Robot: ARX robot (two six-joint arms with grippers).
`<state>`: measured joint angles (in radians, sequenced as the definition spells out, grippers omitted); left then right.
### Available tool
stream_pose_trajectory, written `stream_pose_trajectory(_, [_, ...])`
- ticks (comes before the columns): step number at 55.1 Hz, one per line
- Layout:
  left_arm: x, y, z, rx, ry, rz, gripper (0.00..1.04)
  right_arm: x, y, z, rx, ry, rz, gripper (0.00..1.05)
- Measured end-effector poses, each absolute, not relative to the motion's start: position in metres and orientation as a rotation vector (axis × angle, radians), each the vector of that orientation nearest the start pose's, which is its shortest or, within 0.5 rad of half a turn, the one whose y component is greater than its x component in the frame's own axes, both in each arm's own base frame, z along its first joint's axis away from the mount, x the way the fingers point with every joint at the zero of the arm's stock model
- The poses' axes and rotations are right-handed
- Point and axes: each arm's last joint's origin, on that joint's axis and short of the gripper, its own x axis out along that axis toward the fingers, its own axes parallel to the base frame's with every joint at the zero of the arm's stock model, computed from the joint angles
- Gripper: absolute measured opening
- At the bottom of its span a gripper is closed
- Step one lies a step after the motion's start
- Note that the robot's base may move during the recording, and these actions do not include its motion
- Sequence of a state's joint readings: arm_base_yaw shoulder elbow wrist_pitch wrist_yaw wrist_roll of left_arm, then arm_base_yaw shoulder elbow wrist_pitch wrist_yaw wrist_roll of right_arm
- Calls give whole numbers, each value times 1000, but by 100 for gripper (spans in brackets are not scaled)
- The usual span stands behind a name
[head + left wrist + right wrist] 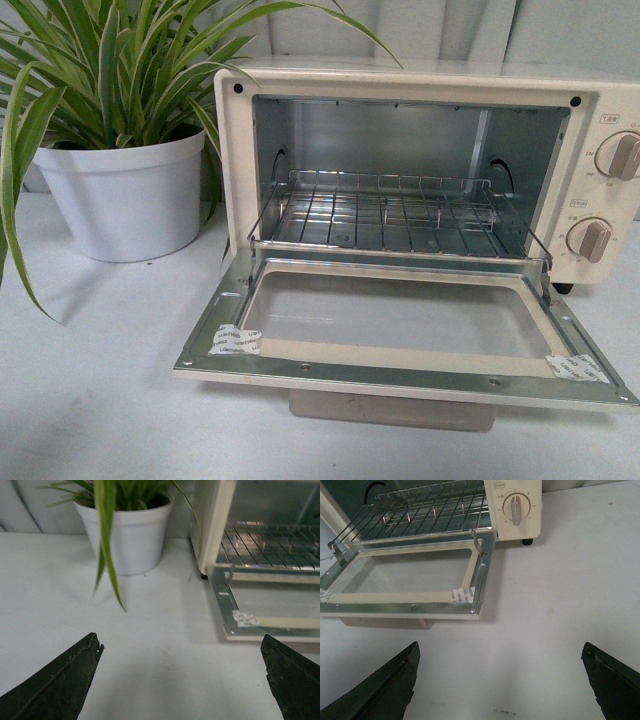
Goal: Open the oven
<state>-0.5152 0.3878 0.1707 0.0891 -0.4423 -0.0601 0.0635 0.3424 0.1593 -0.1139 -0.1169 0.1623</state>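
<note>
The cream-white oven [600, 95] stands on the white table with its glass door [400, 320] folded down flat toward me. The wire rack [390, 215] is inside the oven. Its pale handle [390, 408] shows under the door's front edge. Two knobs [620, 155] sit on its right panel. Neither arm shows in the front view. My left gripper [182, 645] is open and empty over bare table, left of the door's corner [240, 620]. My right gripper [500, 652] is open and empty over bare table, in front of the door's right corner [470, 602].
A white pot [125, 195] with a long-leaved green plant [110, 70] stands left of the oven; its leaves hang over the table and show in the left wrist view [107, 540]. Bare white table [570, 580] lies right of the oven.
</note>
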Motion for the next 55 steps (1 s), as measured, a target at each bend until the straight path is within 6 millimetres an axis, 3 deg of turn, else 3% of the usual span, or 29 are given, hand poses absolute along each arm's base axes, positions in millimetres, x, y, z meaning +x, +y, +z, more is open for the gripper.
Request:
stream_pose_trajectory(6, [99, -37, 196, -28, 71, -46, 98, 109, 9, 173, 146, 282, 153, 95])
stream_pose_trajectory(14, [98, -25, 189, -60, 47, -3, 98, 104, 7, 171, 148, 237, 160, 95])
stream_pose_trajectory(24, [98, -24, 189, -64, 36, 4, 97, 103, 6, 171, 141, 203, 140, 94])
stream_pose_trajectory(31, [98, -17, 184, -25, 3, -8, 67, 98, 0, 166, 31, 0, -2, 64])
stream_pose_trajectory(43, [98, -1, 176, -9, -1, 0, 12, 97, 0, 166, 7, -1, 2, 11])
stream_pose_trajectory(47, [97, 0, 172, -7, -8, 0, 4, 97, 0, 166, 3, -1, -1, 1])
stream_pose_trajectory(55, [97, 0, 167, -7, -7, 0, 4, 97, 0, 166, 4, -1, 2, 1])
